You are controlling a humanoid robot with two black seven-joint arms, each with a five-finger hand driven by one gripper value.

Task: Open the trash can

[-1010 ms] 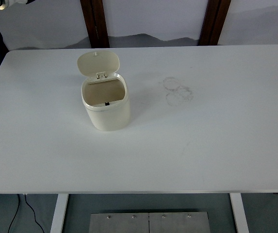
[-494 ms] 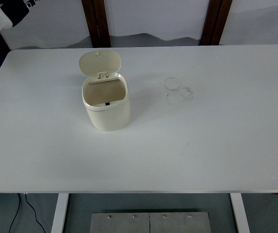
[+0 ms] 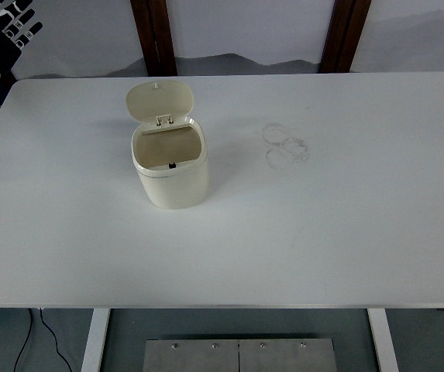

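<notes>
We see one white table (image 3: pixel 345 232) filling nearly the whole view, its near edge and both far corners in sight, with wide bare room to the right of, in front of and to the left of the one cream trash can (image 3: pixel 171 174), which stands upright left of centre, well in from every edge. Its one lid (image 3: pixel 159 101) is tipped up and back on the far-side hinge, leaving the mouth open. Our left hand (image 3: pixel 8 31) shows at the top left corner, beyond the table's far left corner and well apart from the can, its dark fingers (image 3: pixel 26 29) spread apart and holding nothing.
</notes>
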